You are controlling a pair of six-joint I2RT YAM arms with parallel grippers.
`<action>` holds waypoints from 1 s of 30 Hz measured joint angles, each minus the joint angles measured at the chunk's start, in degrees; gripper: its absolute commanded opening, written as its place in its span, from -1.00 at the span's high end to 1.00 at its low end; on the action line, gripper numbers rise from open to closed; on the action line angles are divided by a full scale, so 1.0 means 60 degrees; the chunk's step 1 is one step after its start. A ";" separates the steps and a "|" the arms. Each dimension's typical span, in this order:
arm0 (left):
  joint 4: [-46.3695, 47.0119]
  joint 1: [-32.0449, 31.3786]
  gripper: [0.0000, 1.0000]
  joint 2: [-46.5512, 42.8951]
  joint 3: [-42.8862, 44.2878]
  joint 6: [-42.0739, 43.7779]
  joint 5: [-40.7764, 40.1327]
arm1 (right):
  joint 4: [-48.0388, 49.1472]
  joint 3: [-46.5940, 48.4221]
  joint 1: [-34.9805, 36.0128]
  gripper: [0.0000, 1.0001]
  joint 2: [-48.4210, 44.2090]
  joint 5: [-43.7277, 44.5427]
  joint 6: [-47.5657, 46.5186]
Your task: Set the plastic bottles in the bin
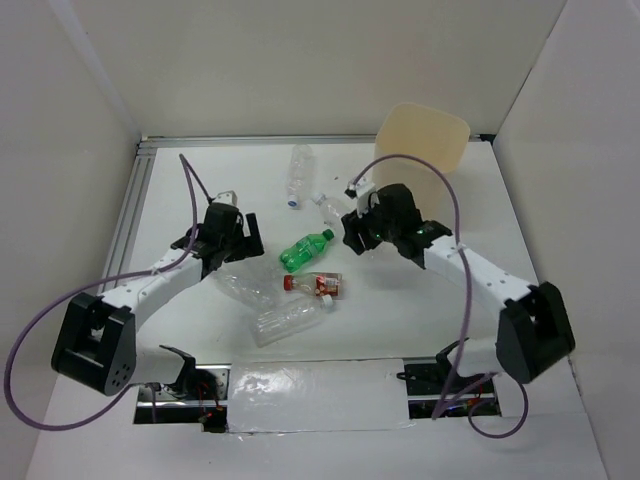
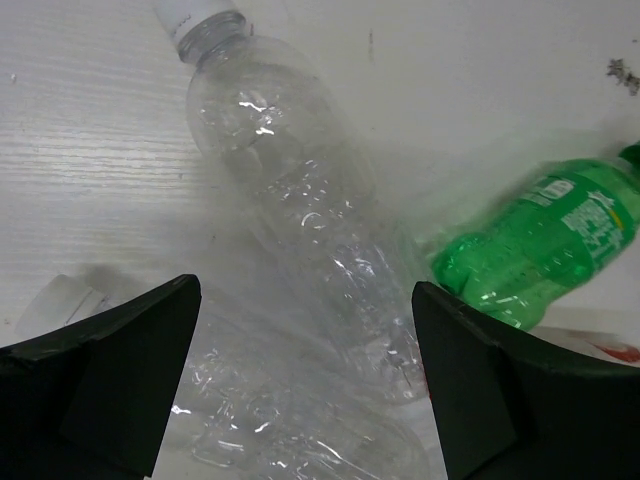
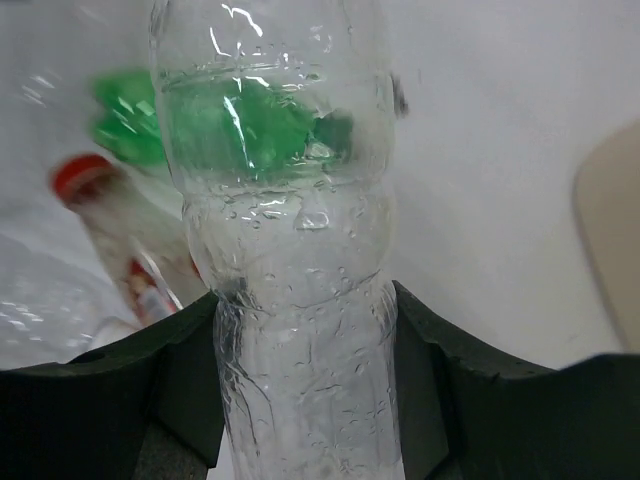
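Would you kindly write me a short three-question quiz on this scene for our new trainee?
1. True or false: the right gripper is shut on a clear bottle.
2. In the left wrist view, which bottle lies to the right of the open left gripper?
A. a black bottle
B. the green bottle
C. a blue bottle
3. Fill in the gap: in the top view, the bin appears at the far ____ side.

Key: 1 true; 2 B; 3 right.
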 measured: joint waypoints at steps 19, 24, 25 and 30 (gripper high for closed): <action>0.0215 0.0051 -0.97 0.3118 0.1450 -0.0532 -0.0860 | 0.1359 0.6648 -0.3636 0.07 0.1497 -0.0943 0.0149; 0.0361 0.0051 -0.94 0.3377 0.1450 -0.0557 -0.0885 | 0.0849 0.7005 -0.5009 -0.64 0.3100 -0.1381 0.0255; 0.0393 0.0051 -0.92 0.3417 0.1450 -0.0568 -0.0889 | 0.0656 0.7020 -0.5125 -0.85 0.3268 -0.1519 0.0255; 0.0510 0.0051 -0.73 0.3716 0.1453 -0.0703 -0.0892 | -0.0066 0.7096 -0.5326 -1.00 0.3504 -0.2353 0.0007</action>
